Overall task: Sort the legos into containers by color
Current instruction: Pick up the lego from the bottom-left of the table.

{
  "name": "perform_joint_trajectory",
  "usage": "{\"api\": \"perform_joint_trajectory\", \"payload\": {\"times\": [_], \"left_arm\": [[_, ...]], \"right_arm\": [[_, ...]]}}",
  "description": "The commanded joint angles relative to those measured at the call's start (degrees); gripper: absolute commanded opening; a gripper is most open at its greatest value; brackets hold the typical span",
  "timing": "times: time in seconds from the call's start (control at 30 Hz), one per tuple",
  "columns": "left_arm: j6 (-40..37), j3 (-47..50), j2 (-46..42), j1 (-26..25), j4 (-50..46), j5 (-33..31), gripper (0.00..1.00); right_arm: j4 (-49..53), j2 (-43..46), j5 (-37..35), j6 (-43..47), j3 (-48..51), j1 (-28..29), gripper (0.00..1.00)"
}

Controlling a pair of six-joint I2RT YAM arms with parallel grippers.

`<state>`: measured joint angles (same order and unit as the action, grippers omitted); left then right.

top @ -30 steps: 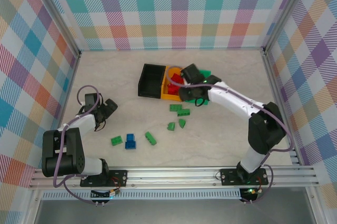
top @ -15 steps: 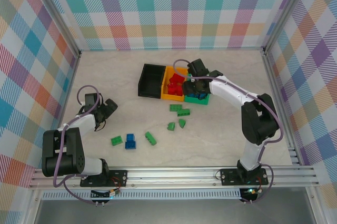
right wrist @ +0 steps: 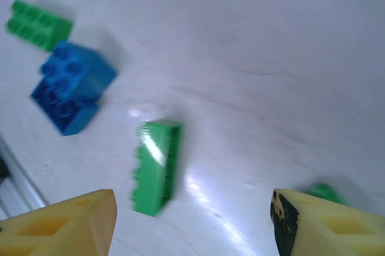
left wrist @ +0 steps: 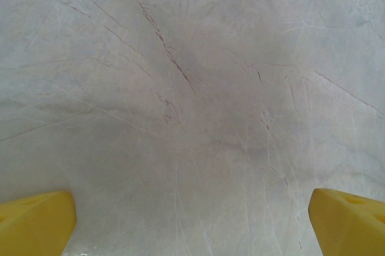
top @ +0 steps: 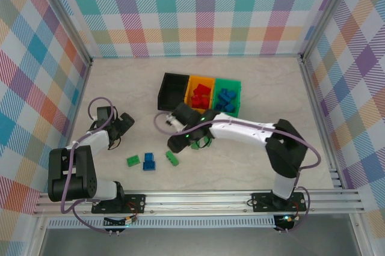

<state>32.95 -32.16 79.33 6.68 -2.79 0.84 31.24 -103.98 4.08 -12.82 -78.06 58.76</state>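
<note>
Closest to the front rail, three loose legos lie in a short row on the marbled table [top: 252,160]: the left green brick [top: 133,160], the blue brick [top: 148,161] just beside it, and the middle green brick [top: 172,158] a little to the right.

The right pincer [top: 175,145] hangs low just behind that middle green brick, at the end of an arm stretched far across the table. Seen from its wrist, its yellow fingers [right wrist: 60,226] are spread apart with nothing between them. The green brick lies on its side ahead of the gap, apart from both tips. Another green piece [right wrist: 325,193] peeks out by the other finger, mostly hidden. More green shows under the wrist, too covered to count.

Off to the left, the left pincer [top: 120,128] is spread wide over bare table, holding nothing and well apart from every brick.

Farthest back, three bins stand side by side, touching: the black bin [top: 171,82], the orange bin [top: 194,109] with red bricks [top: 202,94] inside, and the green bin [top: 236,88] with blue bricks [top: 226,98] inside.
</note>
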Motion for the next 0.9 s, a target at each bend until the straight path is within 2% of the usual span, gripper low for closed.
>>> {"api": "perform_joint_trajectory", "payload": {"times": [0.0,0.1,0.3,0.57,0.87], "left_arm": [[0.6,0.4,3.4,-0.6,3.6,10.8,1.00],[0.3,0.1,3.1,-0.6,2.8,10.2,1.00],[0.1,0.1,1.9,-0.6,2.2,9.6,1.00],[0.0,0.2,1.4,-0.6,2.2,9.7,1.00],[0.1,0.3,1.5,-0.6,2.6,10.1,1.00]], "right_arm": [[-1.2,-5.2,1.0,-1.8,-4.4,3.3,0.70],[-0.9,-9.7,-1.5,-3.5,-8.6,6.3,0.72],[-1.7,-16.0,-0.2,-7.5,-15.1,8.0,0.75],[0.5,-21.7,-2.8,-6.4,-21.4,9.5,0.76],[5.2,-27.9,-1.8,-5.4,-29.0,10.8,0.74]]}}
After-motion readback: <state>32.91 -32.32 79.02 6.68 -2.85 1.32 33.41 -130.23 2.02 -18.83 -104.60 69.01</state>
